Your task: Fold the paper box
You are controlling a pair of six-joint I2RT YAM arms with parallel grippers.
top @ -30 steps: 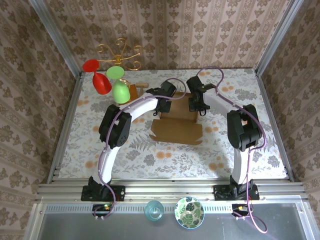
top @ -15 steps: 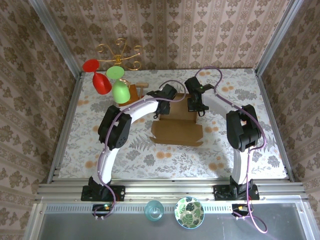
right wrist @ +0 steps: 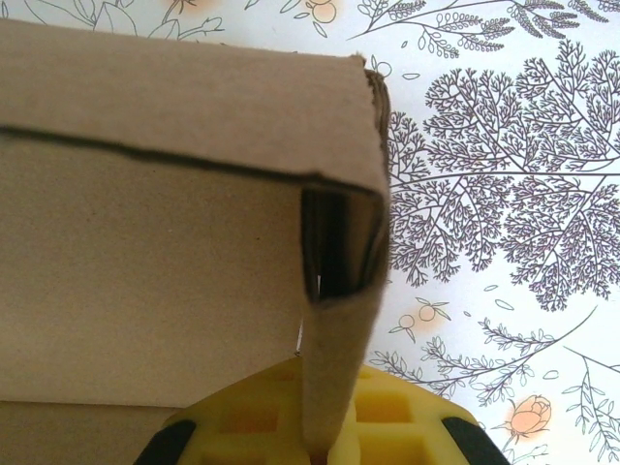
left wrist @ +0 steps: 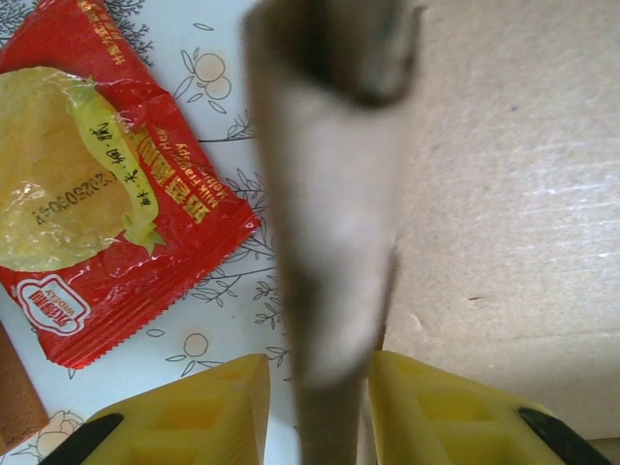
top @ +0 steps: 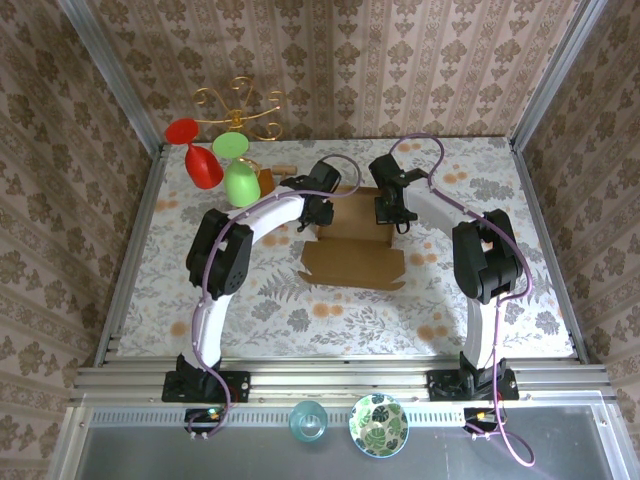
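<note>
Box (top: 353,240) long axis runs 12 to 6 o'clock; left gripper (left wrist: 312,412) is part open around one side wall, right gripper (right wrist: 325,426) clamps the other.

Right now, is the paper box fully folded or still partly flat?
Partly folded: the paper box has both side walls raised, each between tool fingers, while its front flap lies flat.

Both arms reach from their bases at the near edge toward the paper box (top: 355,235) in the middle of the table and meet it from opposite sides. The left gripper (top: 322,207) sits at the box's far left wall, its yellow fingers (left wrist: 208,412) flanking that upright wall, one on each side. The right gripper (top: 392,208) sits at the box's far right wall, its yellow fingers (right wrist: 407,426) closed around the folded wall's top edge.
</note>
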